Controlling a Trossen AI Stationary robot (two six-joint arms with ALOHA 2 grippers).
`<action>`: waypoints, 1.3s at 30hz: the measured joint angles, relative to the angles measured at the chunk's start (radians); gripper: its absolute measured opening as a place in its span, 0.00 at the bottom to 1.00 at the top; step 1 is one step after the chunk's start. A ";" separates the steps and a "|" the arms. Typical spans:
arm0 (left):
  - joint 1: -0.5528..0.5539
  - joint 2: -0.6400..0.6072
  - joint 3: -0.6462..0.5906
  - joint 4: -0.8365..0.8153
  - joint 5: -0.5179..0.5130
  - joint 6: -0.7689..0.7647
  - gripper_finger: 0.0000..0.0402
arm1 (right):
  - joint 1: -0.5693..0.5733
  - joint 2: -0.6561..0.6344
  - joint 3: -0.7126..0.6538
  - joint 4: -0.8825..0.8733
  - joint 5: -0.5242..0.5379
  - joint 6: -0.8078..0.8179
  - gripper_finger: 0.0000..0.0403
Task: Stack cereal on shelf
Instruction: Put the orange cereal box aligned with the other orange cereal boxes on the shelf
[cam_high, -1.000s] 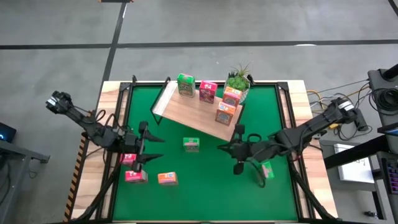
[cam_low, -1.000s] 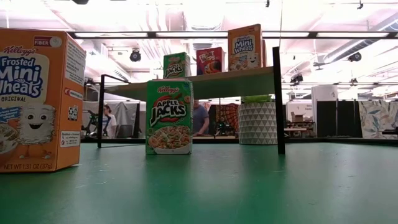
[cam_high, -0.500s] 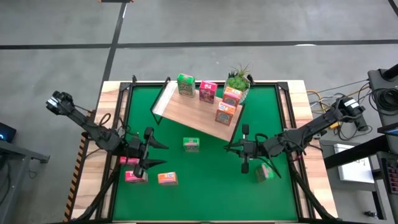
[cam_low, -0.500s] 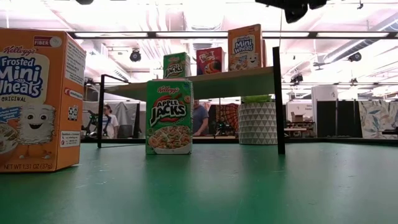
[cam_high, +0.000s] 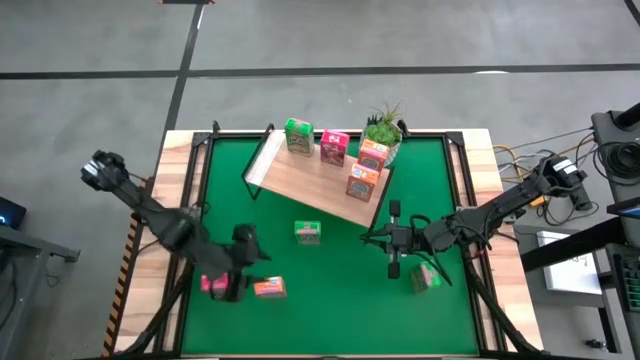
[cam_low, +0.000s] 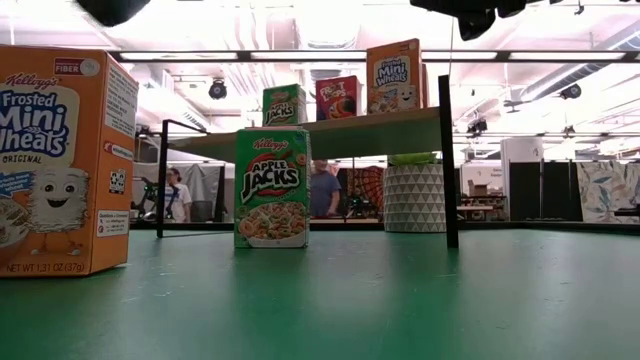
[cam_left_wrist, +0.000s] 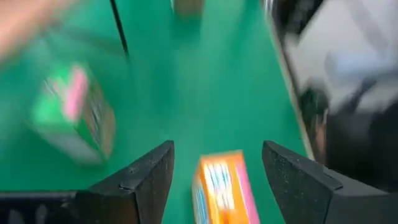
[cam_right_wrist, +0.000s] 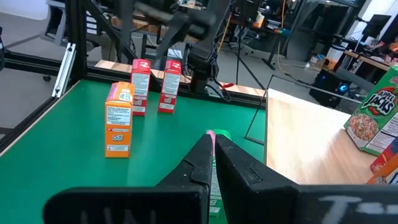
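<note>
Standing upright on the green worktop (cam_high: 330, 290), the small orange cardboard cereal box (cam_high: 268, 288), probably light and crushable, is facing the left pincer (cam_left_wrist: 211, 171), spread wide, best gripping its flat sides.

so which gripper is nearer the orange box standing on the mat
Left. The left gripper, open, hovers right beside the orange box; the right gripper, shut, sits across the mat, well off to its right.

Blurred by motion, the left pincer (cam_left_wrist: 217, 180) stands spread above the green counter (cam_left_wrist: 205, 93), an orange cereal box (cam_left_wrist: 221, 186) beyond its fingers (cam_left_wrist: 140, 180), a green box (cam_left_wrist: 74, 118) nearby.
</note>
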 joint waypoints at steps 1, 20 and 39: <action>-0.010 0.037 0.028 -0.057 0.009 -0.022 0.57 | 0.000 0.000 0.000 0.000 0.000 0.000 0.02; -0.049 0.303 0.180 -0.302 0.041 -0.200 0.65 | 0.000 0.001 0.000 -0.001 -0.002 0.019 0.02; -0.049 0.311 0.186 -0.294 0.072 -0.176 0.71 | 0.000 0.001 0.001 -0.002 -0.002 0.019 0.02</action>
